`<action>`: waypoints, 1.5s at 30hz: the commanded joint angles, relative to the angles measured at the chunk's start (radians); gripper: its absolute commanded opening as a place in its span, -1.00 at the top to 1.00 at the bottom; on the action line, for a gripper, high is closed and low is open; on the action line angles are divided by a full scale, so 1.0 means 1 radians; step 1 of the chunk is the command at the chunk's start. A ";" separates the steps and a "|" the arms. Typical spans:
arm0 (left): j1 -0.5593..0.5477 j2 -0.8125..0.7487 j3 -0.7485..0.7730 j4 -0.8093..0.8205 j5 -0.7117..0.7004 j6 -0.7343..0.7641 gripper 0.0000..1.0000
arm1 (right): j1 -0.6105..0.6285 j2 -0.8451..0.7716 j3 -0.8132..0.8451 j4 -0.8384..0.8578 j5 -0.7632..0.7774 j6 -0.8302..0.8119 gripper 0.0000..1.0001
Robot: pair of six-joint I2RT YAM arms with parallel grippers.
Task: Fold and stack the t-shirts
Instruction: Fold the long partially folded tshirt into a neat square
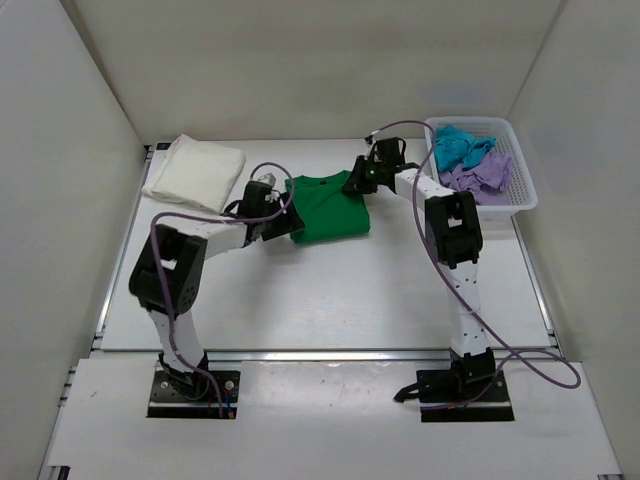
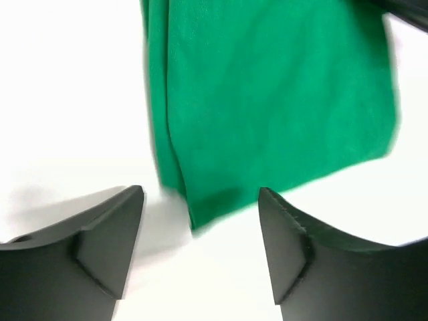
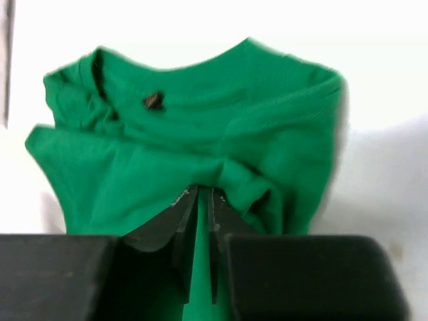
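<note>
The bright green t-shirt [image 1: 330,208] lies folded in the middle of the table. My right gripper [image 1: 362,180] is shut on the green t-shirt's [image 3: 200,134] cloth near the collar, pinching a fold between its fingertips [image 3: 184,204]. My left gripper [image 1: 283,212] is open at the shirt's left edge; in the left wrist view the gripper [image 2: 200,200] straddles a corner of the green shirt [image 2: 267,93] without gripping it. The cream-white t-shirt [image 1: 195,170] lies folded at the back left. The teal t-shirt [image 1: 460,146] and lilac t-shirt [image 1: 480,178] are crumpled in the basket.
A white plastic lattice basket [image 1: 524,185] stands at the back right of the table. White walls close the table on left, back and right. Purple cables trail from both arms.
</note>
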 commanded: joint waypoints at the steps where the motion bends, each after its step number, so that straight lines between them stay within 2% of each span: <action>1: 0.015 -0.192 -0.086 0.044 -0.032 0.013 -0.63 | 0.017 -0.221 -0.070 0.001 0.063 -0.041 0.68; 2: 0.023 -0.212 -0.103 0.041 -0.026 0.008 -0.63 | 0.017 -0.259 -0.091 -0.001 0.073 -0.045 0.65; 6: 0.075 -0.278 -0.188 0.057 0.037 -0.008 -0.64 | 0.037 -0.506 -0.269 0.018 0.091 -0.082 0.21; 7: 0.080 -0.303 -0.202 0.055 0.051 -0.010 -0.61 | 0.043 -0.576 -0.338 0.015 0.097 -0.097 0.20; 8: 0.087 -0.339 -0.242 0.075 0.057 -0.005 -0.49 | 0.056 -0.650 -0.398 0.015 0.113 -0.108 0.14; 9: 0.078 -0.356 -0.282 0.087 0.057 -0.010 -0.21 | 0.065 -0.683 -0.439 0.022 0.135 -0.110 0.10; 10: 0.071 -0.402 -0.323 0.104 0.051 -0.010 0.19 | 0.075 -0.765 -0.532 0.039 0.158 -0.108 0.09; 12: 0.063 -0.454 -0.368 0.124 0.043 -0.012 0.60 | 0.103 -0.876 -0.681 0.096 0.191 -0.095 0.03; 13: 0.061 -0.491 -0.392 0.127 0.045 -0.009 0.78 | 0.117 -0.940 -0.766 0.125 0.200 -0.076 0.02; 15: 0.058 -0.536 -0.420 0.130 0.053 -0.002 0.82 | 0.146 -1.020 -0.889 0.168 0.206 -0.065 0.03; 17: 0.057 -0.585 -0.446 0.126 0.074 0.005 0.69 | 0.180 -1.117 -1.053 0.194 0.235 -0.032 0.02; 20: 0.043 -0.645 -0.477 0.098 0.068 0.034 0.29 | 0.246 -1.264 -1.234 0.235 0.289 -0.006 0.02; 23: 0.051 -0.724 -0.504 0.078 0.039 0.053 0.13 | 0.281 -1.412 -1.363 0.219 0.326 0.007 0.01; 25: 0.075 -0.775 -0.553 0.096 0.027 0.045 -0.04 | 0.281 -1.499 -1.441 0.173 0.332 0.019 0.02; 26: 0.089 -0.791 -0.560 0.104 0.016 0.062 -0.20 | 0.269 -1.549 -1.482 0.159 0.329 0.025 0.01; 31: 0.081 -0.736 -0.480 0.057 -0.018 0.083 -0.35 | 0.189 -1.723 -1.615 0.093 0.297 0.036 -0.08; 32: 0.075 -0.728 -0.456 0.055 -0.025 0.087 -0.60 | 0.182 -1.724 -1.612 0.107 0.263 0.036 -0.13; 33: 0.071 -0.714 -0.446 0.057 -0.021 0.099 -0.98 | 0.183 -1.729 -1.607 0.104 0.248 0.047 -0.16; 36: 0.100 -0.664 -0.420 0.103 0.016 0.105 -0.97 | 0.217 -1.726 -1.580 0.081 0.275 0.030 -0.20; 40: 0.192 -0.481 -0.348 0.167 0.106 0.067 -0.97 | 0.197 -1.726 -1.575 0.085 0.259 0.027 -0.18; 45: 0.151 -0.203 -0.172 0.179 0.174 0.080 -0.97 | 0.172 -1.757 -1.596 0.093 0.237 0.033 -0.19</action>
